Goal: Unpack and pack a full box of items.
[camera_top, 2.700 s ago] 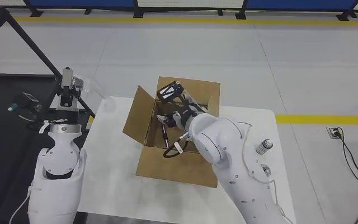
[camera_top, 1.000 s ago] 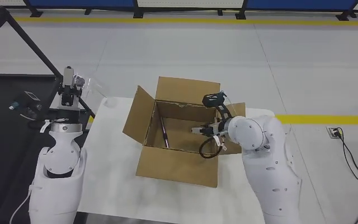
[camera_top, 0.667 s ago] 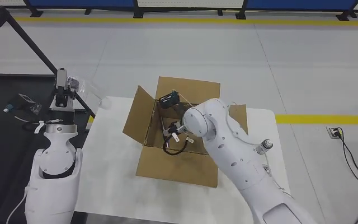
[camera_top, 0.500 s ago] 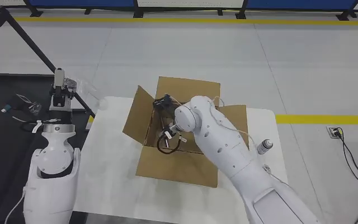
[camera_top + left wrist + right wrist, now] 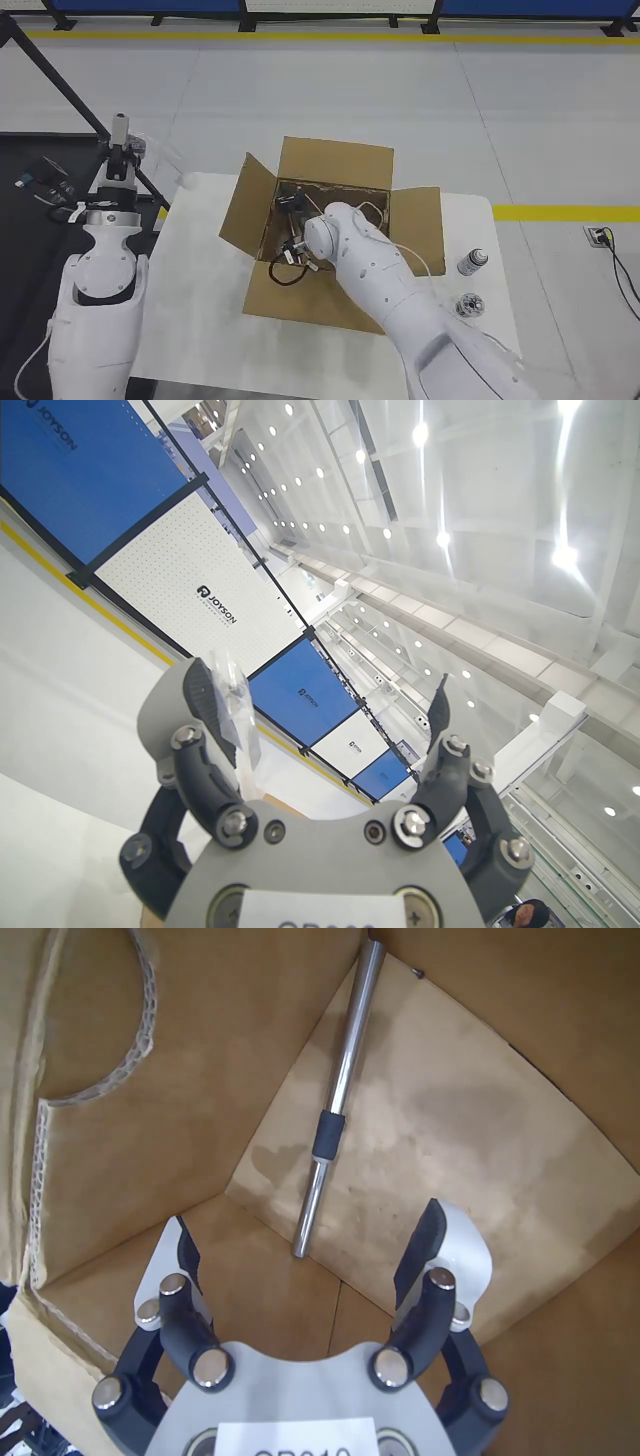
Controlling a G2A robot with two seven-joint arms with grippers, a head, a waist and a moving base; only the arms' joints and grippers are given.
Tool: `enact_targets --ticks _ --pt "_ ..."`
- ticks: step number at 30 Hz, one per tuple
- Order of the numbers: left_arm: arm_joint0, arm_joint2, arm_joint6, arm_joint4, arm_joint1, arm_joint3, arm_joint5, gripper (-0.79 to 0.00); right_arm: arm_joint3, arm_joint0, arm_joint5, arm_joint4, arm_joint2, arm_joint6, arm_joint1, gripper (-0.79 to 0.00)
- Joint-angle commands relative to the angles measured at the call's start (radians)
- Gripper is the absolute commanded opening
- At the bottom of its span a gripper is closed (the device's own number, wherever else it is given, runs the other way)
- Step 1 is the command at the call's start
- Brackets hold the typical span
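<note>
Fingers spread, the right gripper (image 5: 306, 1215) hangs above the rod (image 5: 350, 1043) in the box (image 5: 475, 1128); straddle its black sleeve (image 5: 327, 1133) squarely. The left gripper (image 5: 320, 680) gapes too.

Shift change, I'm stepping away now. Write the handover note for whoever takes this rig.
The left hand: open, raised beyond the table's left edge, a small clear bag clinging to it.
The right hand: open, inside the box, above the metal rod.
The rod lies on the box floor along a wall; a can and a small round item sit on the table right of the box.
Done: box nearly unpacked. Left: probably lift the rod out, then repack.
</note>
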Motion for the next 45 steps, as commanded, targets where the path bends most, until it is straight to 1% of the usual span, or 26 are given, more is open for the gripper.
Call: enact_targets --ticks 1,4,7,16,25,34,36,37,38,40,42,45 --pt "-0.005 0.004 0.002 0.001 0.0 0.008 0.002 0.0 0.026 0.011 -0.02 0.001 0.0 -0.007 -0.005 0.0" --pt "-0.009 0.005 0.005 0.001 0.0 0.015 0.001 0.0 0.046 0.027 -0.084 0.02 0.007 0.033 -0.008 0.0" --pt "-0.01 0.002 0.007 -0.002 0.001 0.018 0.001 0.0 0.053 0.033 -0.104 0.022 0.007 0.056 -0.012 0.0" --pt "-0.016 0.005 0.01 -0.008 0.001 0.028 -0.008 0.0 0.046 0.026 -0.116 0.019 0.0 0.115 -0.029 0.0" --pt "-0.023 0.015 0.012 -0.012 0.001 0.038 -0.018 0.0 0.033 0.016 -0.078 -0.002 -0.013 0.146 -0.043 0.0" --pt "-0.025 0.026 0.014 -0.017 -0.001 0.037 -0.02 0.0 0.02 0.011 -0.065 -0.015 -0.019 0.196 -0.052 0.0" --pt "-0.027 0.029 0.015 -0.018 -0.001 0.039 -0.021 0.0 0.015 0.013 -0.072 -0.018 -0.019 0.185 -0.052 0.0" --pt "-0.027 0.031 0.016 -0.019 -0.001 0.039 -0.021 0.0 0.009 0.015 -0.072 -0.031 -0.023 0.157 -0.051 0.0" --pt "-0.028 0.032 0.017 -0.02 -0.002 0.04 -0.022 0.0 0.013 0.016 -0.058 -0.051 -0.029 0.132 -0.05 0.0" --pt "-0.029 0.035 0.017 -0.02 -0.002 0.042 -0.024 0.0 0.033 0.031 0.024 -0.089 -0.039 0.114 -0.048 0.0" --pt "-0.03 0.036 0.017 -0.021 -0.002 0.042 -0.025 0.0 0.043 0.044 0.021 -0.082 -0.031 0.124 -0.044 0.0" --pt "-0.026 0.029 0.023 -0.019 -0.001 0.038 -0.026 0.0 0.08 0.073 0.044 -0.09 -0.025 0.144 -0.033 0.0"
